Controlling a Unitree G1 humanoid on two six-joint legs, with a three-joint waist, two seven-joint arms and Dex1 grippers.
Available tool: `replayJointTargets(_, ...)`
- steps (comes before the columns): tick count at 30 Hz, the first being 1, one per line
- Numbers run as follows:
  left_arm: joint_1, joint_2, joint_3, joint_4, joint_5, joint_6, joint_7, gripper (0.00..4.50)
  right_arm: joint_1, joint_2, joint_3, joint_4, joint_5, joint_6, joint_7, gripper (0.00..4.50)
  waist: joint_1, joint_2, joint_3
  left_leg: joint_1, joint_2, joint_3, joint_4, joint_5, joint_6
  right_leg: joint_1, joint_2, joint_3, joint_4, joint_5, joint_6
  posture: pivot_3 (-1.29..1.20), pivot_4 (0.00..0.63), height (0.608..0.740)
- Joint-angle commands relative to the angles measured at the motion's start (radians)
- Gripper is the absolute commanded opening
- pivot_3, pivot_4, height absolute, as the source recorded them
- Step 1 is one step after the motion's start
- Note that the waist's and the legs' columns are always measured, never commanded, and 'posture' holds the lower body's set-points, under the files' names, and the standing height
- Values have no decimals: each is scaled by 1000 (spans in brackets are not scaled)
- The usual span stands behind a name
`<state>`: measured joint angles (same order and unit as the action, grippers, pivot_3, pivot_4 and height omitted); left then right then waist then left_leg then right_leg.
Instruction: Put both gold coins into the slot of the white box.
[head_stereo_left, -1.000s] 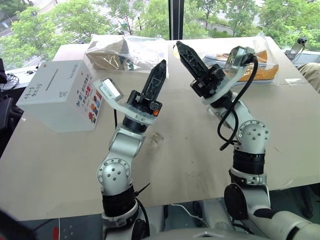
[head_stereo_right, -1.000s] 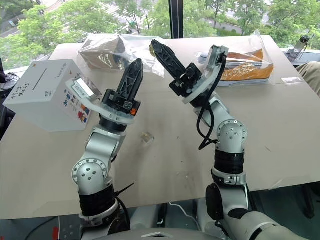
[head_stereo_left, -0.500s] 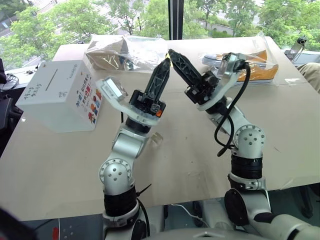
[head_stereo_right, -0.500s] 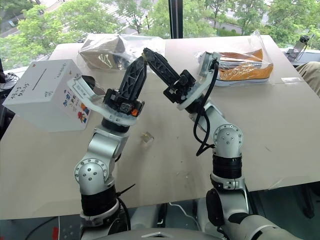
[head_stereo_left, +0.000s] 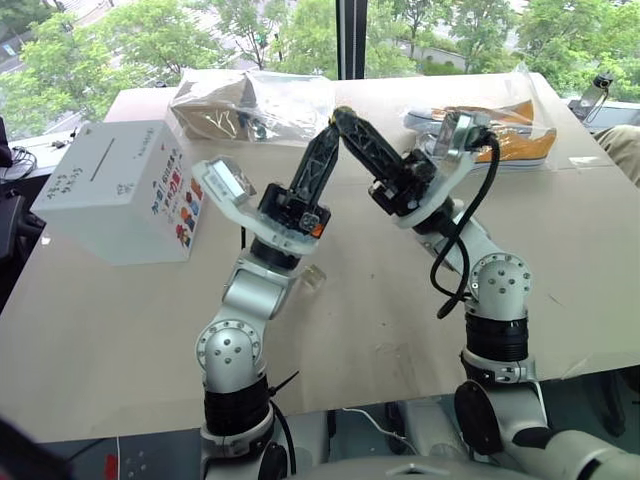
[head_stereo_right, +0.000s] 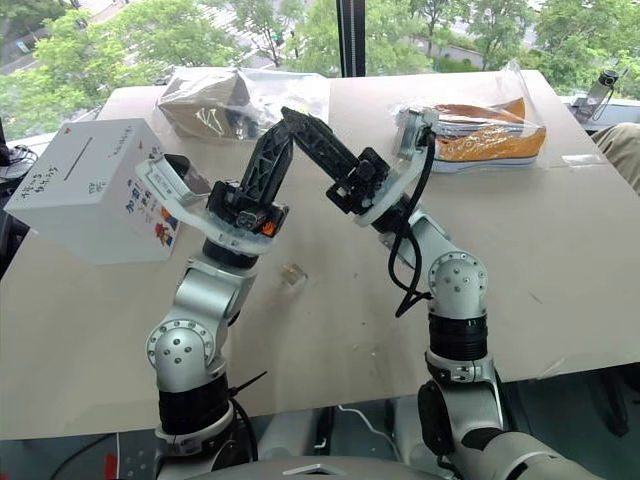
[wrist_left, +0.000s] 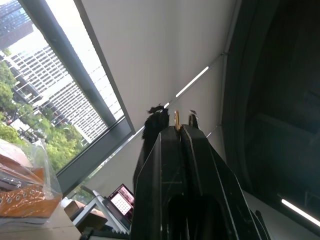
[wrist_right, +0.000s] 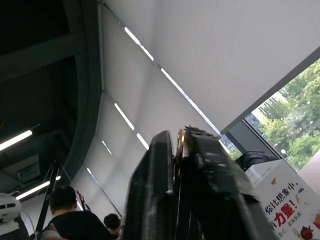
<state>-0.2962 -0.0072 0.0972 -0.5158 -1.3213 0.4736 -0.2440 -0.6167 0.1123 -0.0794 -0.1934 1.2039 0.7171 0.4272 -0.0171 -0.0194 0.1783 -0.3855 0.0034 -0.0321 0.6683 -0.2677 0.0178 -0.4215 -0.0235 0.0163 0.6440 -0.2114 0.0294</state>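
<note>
**Coin hand-off in mid-air**

Left gripper (wrist_left: 176, 129) pinched shut on a gold coin (wrist_left: 176, 120), edge showing at its tips. Right gripper (head_stereo_left: 343, 118) meets it there; its gap I cannot tell. White box (head_stereo_left: 118, 200) stands well apart, slot (head_stereo_left: 103, 159) on top. Coin likely thin, stiff, slippery: grip the flat faces.

Bright daylight pours through the windows (head_stereo_left: 300, 30) behind the evenly lit table (head_stereo_left: 100, 330); wrist views are backlit, slightly blurred.

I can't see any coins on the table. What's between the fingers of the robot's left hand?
A thin gold coin edge pokes out at the tips of the shut left hand. The rest is hidden between the fingers, and whether it's one coin or two cannot be told.
</note>
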Motion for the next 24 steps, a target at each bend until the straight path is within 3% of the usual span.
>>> replayJointTargets(1,-14,22,9,-43,6,-20,1,0,-20,7,-22,-17,-49,-73,-43,2520,1,0,0,0,0,0,0,0,0,0,0,0,0,0,0,0,150,740)
replayJointTargets(5,-31,72,55,-58,-1,-32,35,0,-16,-17,-50,10,-74,-103,-49,4395,1,0,0,0,0,0,0,0,0,0,0,0,0,0,0,0,150,740)
replayJointTargets(11,-88,447,248,-72,69,57,216,0,-49,-302,34,70,-360,-225,241,4465,0,1,1,0,0,0,0,0,0,0,0,0,-1,0,0,0,150,740)
replayJointTargets(16,-41,782,409,-82,52,191,260,0,-58,-468,90,88,-485,-323,489,4465,-3,1,2,0,2,0,-3,0,0,-1,2,1,-2,0,0,0,150,740)
replayJointTargets(19,-13,916,494,-34,53,268,317,0,-78,-513,111,103,-520,-378,608,4465,0,1,3,1,2,0,-5,0,0,-1,1,0,-3,-1,1,0,150,740)
replayJointTargets(24,36,1026,562,71,132,383,408,0,-135,-491,109,129,-524,-379,642,4465,1,2,3,2,2,0,-7,0,0,-2,0,0,-2,-1,1,0,150,740)
